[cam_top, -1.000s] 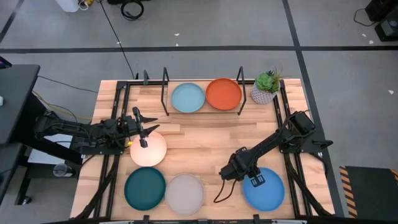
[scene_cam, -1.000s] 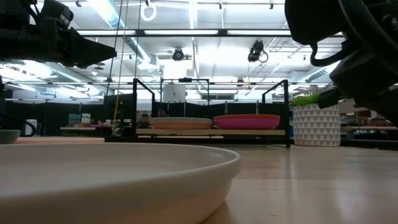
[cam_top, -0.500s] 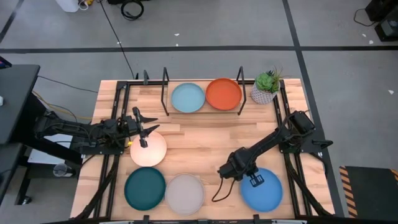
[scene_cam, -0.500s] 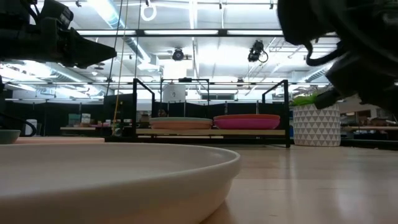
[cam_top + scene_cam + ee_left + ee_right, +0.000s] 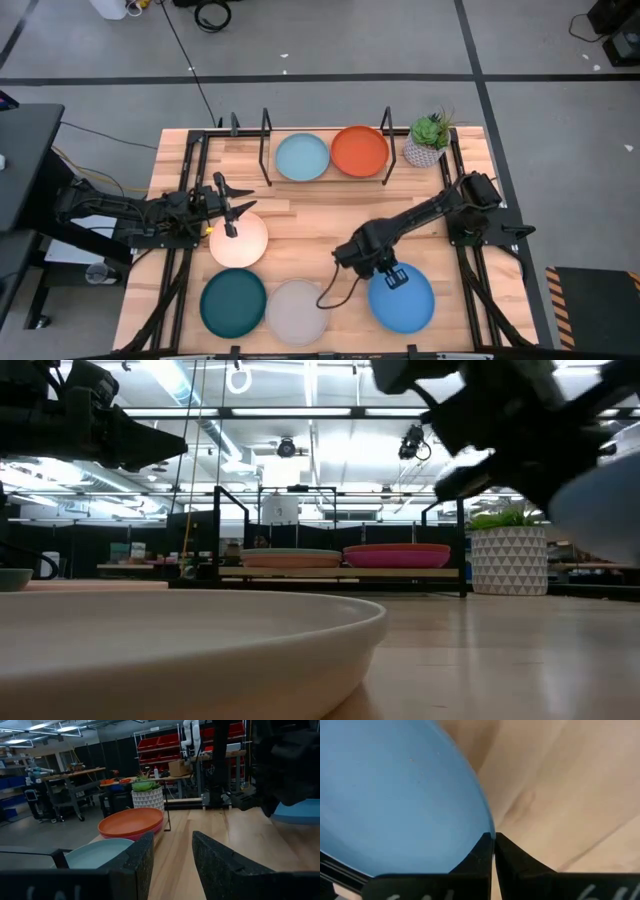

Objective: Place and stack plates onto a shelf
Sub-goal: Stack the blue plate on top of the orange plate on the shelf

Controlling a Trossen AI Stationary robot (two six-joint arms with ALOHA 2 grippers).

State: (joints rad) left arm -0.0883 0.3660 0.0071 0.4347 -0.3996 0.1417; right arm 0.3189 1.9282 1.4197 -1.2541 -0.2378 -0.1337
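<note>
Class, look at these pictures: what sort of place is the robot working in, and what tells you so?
Probably a robotics lab or workshop. Behind the table stand shelves of red bins and cluttered workbenches, with strip lights on an open ceiling and cables on the grey floor.

Wood table (image 5: pixel 310 225), w/ rack (image 5: pixel 325 160), plant pot (image 5: pixel 428 142), cream (image 5: pixel 238 240), teal (image 5: pixel 233 303), grey plates (image 5: pixel 296 310)

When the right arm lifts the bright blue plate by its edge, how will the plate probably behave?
The bright blue plate likely stays stiff: its rim keeps a clean curve where the right end effector pinches it. Held at one edge only, it may sag or swing downward. Its matte-looking surface suggests moderate grip, though the contact is narrow, so slipping remains possible.
</note>
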